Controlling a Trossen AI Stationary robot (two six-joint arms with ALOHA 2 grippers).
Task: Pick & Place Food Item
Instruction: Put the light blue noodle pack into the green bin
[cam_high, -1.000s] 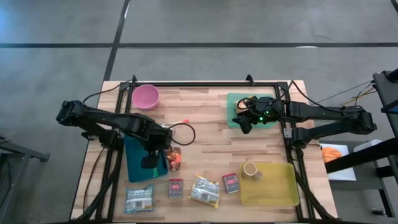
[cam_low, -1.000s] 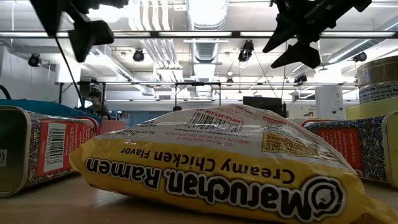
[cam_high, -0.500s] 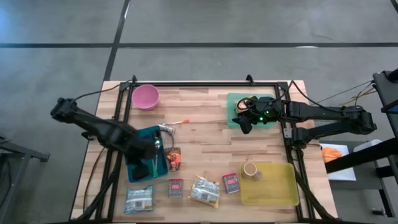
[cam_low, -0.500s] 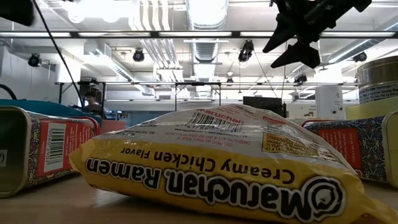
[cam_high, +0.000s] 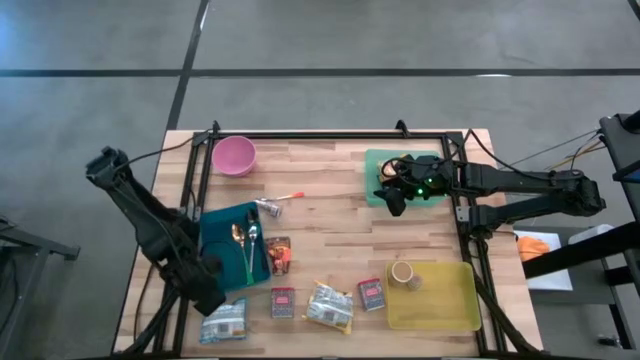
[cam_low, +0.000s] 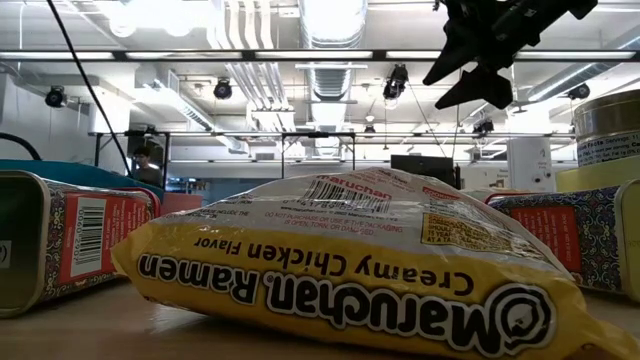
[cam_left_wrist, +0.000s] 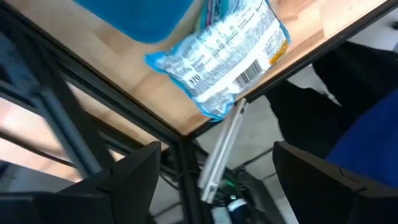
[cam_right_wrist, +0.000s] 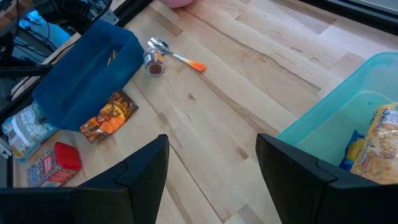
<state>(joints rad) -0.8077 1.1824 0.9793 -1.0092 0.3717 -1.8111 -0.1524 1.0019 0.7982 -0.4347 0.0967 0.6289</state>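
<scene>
High view shows the left gripper (cam_high: 207, 297) at the desk's (cam_high: 330, 215) front-left corner, just beside the blue tray (cam_high: 222, 240) and above a pale blue food packet (cam_high: 223, 320); its jaws stand apart and hold nothing. The right gripper (cam_high: 392, 196) hovers at the edge of the green tray (cam_high: 380, 160) near the back right, jaws also parted and empty. Along the front lie a red tin (cam_high: 283, 302), the yellow ramen packet (cam_high: 329, 307), another red tin (cam_high: 372, 294) and a yellow tray (cam_high: 450, 305) holding a small can (cam_high: 402, 273). An orange snack bag (cam_high: 280, 256) lies beside the blue tray, and a pink bowl (cam_high: 235, 156) sits at the back left.
</scene>
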